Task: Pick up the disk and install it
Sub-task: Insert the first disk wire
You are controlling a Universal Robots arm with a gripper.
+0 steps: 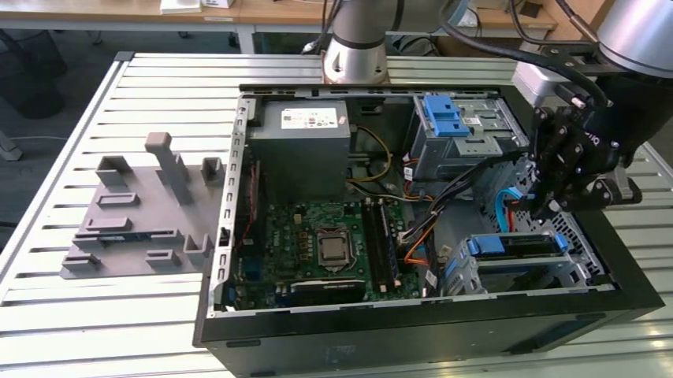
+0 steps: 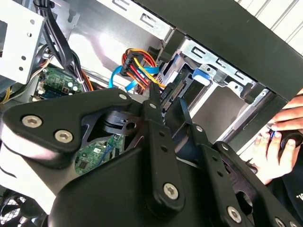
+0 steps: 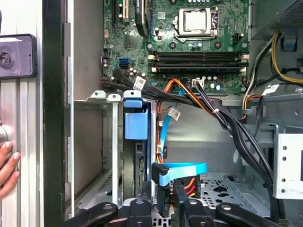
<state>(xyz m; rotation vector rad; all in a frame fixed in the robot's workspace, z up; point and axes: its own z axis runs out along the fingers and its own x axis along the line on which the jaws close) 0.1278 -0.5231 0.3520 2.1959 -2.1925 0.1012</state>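
Disk (image 1: 512, 246): sitting edge-up in the drive cage (image 1: 573, 272). Gripper (image 1: 554, 206): you are hovering just above; fingers are slightly open; whether they are closing cannot be told. Keep descent square, clear of cables (image 3: 182, 169).

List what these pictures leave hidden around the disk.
- Disk: first wrist view, body hidden by the metal cage; seating unclear.
- Space under the tool: exterior view, covered by the tool.
- Person's hand: first wrist view, cut off by the edge.
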